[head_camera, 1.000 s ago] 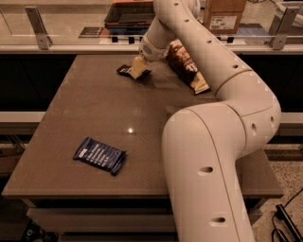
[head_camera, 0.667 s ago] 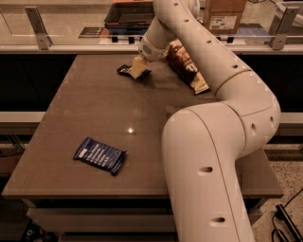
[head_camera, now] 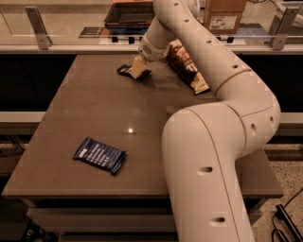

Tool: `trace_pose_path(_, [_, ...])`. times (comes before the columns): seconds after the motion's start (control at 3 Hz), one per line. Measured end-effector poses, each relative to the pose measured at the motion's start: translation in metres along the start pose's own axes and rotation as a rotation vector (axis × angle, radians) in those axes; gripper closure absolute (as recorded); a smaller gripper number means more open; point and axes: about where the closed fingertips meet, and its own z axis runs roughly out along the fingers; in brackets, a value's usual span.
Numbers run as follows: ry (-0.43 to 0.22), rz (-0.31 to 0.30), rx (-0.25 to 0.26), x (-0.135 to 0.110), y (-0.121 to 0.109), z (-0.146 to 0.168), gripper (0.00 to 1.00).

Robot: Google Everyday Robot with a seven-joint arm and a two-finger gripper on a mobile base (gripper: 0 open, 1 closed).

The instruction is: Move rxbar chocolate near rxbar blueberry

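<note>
Down at the far side of the bench [head_camera: 90,108], a little left of its middle and close to the rear edge: the gripper [head_camera: 138,69], pointing downward onto the rxbar chocolate [head_camera: 123,70]. Tan fingers [head_camera: 136,67] set narrow, closed over the middle of that small black wrapper, with one dark corner sticking out to their left and another to their right. Cannot tell whether flat on the bench top or raised a touch off it.

Just right of the gripper, partly behind the wrist: a brown chip bag [head_camera: 188,68], lying flat and slanting toward the right, near the black bar yet apart from it.

Toward the near left corner of the bench: the rxbar blueberry [head_camera: 100,155], dark blue, flat on the surface, turned at a slant, pale label patch at its left end, white lettering along its face. Well apart from the rxbar chocolate, with most of the bare bench top between the two. Roughly midway between them, a small glint of light [head_camera: 130,129] on the surface.

Filling the right half of the view: the white arm [head_camera: 213,156], rising from the lower right, bending at a thick elbow and stretching back leftward to the gripper. Hides the right part of the bench.

Beyond the rear edge: a pale counter with metal brackets [head_camera: 38,26], a dark tray [head_camera: 128,12] and a cardboard box [head_camera: 222,14] bearing a white label
</note>
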Motion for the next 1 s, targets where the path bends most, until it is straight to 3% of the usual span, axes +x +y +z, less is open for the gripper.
trace_pose_path(0.33, [0.0,0.0,0.0,0.0,0.0,-0.001,1.0])
trace_pose_path(0.67, [-0.064,-0.073,-0.033,0.006,0.013,-0.045,1.0])
trace_pose_path(1.0, [-0.063,-0.072,-0.034,0.005,0.013,-0.044,1.0])
